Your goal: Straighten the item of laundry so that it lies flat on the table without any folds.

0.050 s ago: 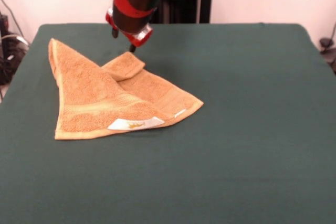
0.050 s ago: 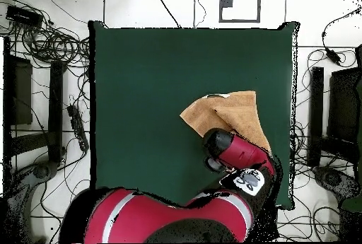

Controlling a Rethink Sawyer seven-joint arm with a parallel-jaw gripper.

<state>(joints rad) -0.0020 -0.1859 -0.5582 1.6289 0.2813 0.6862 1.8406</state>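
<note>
Towel (image 1: 113, 98) lies folded near one table (image 1: 252, 129) edge; gripper (image 1: 131, 45) state unclear; a bad pinch could bunch it more.

Front view: low, close, facing across the desk (image 1: 252, 129). Overhead view: high, straight down, whole desk (image 2: 155, 78) mid-frame. Shared: the green desk top.

Folded orange-tan towel (image 2: 230, 112) on green table (image 2: 148, 85), arm (image 2: 237, 149) overlapping
</note>
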